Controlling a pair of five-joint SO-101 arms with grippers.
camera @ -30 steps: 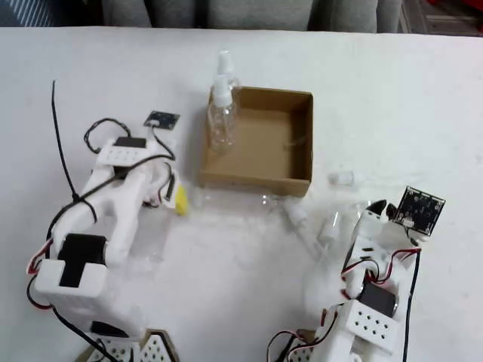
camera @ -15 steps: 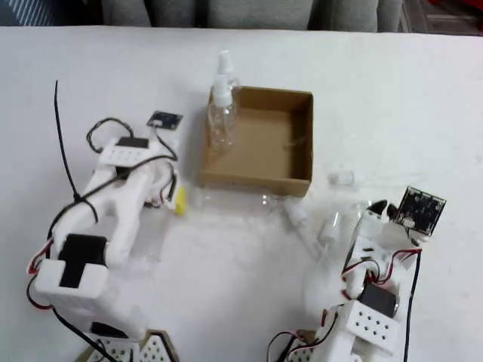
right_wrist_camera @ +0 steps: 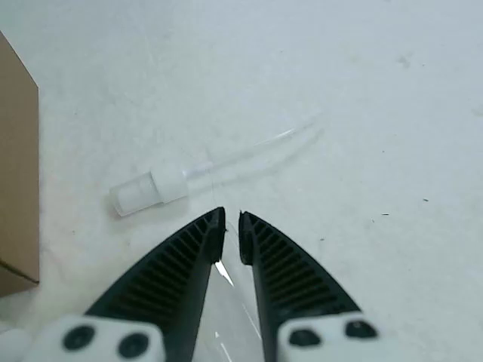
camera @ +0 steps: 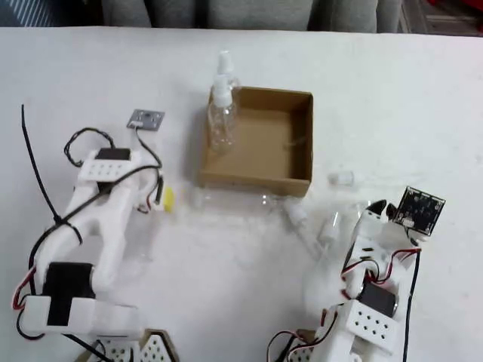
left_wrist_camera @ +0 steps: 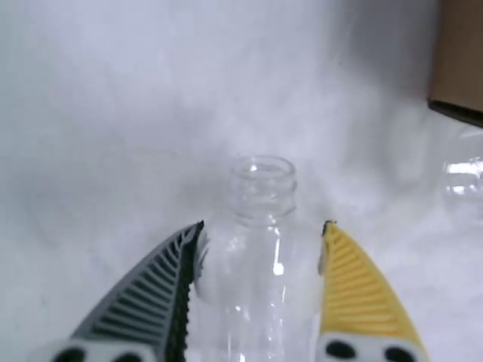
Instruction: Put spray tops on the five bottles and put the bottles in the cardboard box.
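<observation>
My left gripper (left_wrist_camera: 260, 226) is shut on a clear, capless bottle (left_wrist_camera: 261, 188), its grey and yellow fingers pressed to the bottle's shoulders. From above, that gripper (camera: 161, 197) sits left of the cardboard box (camera: 256, 179). One bottle with a spray top (camera: 221, 113) stands in the box's left corner, and another (camera: 225, 66) stands in the box too, just behind the first. My right gripper (right_wrist_camera: 232, 215) is shut, a little short of a loose spray top (right_wrist_camera: 147, 188) whose thin tube lies on the table. From above, it (camera: 373, 207) is right of the box.
A clear capless bottle lies along the box's front wall. More loose spray tops (camera: 328, 225) lie between the box and the right arm, and one (camera: 341, 178) lies near the box's right corner. Open table stretches left of and behind the box.
The left arm has swung to the left, away from the box, carrying the bottle with it. The right arm has kept still.
</observation>
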